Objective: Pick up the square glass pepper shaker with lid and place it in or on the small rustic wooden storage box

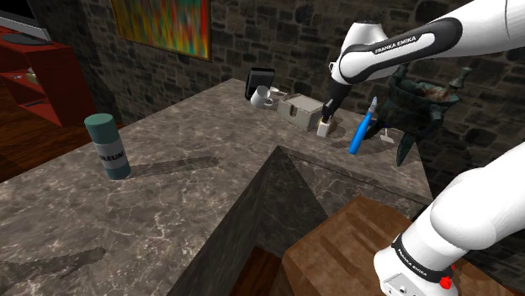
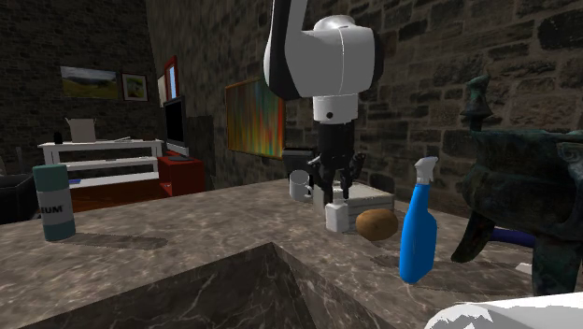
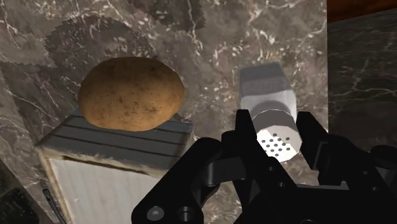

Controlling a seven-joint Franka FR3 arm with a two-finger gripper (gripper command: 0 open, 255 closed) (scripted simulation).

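Observation:
The pepper shaker is a small square pale block with a round perforated lid, standing upright on the marble counter. Right beside it sits the small pale slatted storage box. My black gripper hangs straight down over the shaker. It is open, with one finger on each side of the lid and a thin gap showing at one finger.
A brown potato lies against the box. A blue spray bottle, a dark bronze vessel and a mug stand close by. A teal can stands far off. The counter is L-shaped around a drop.

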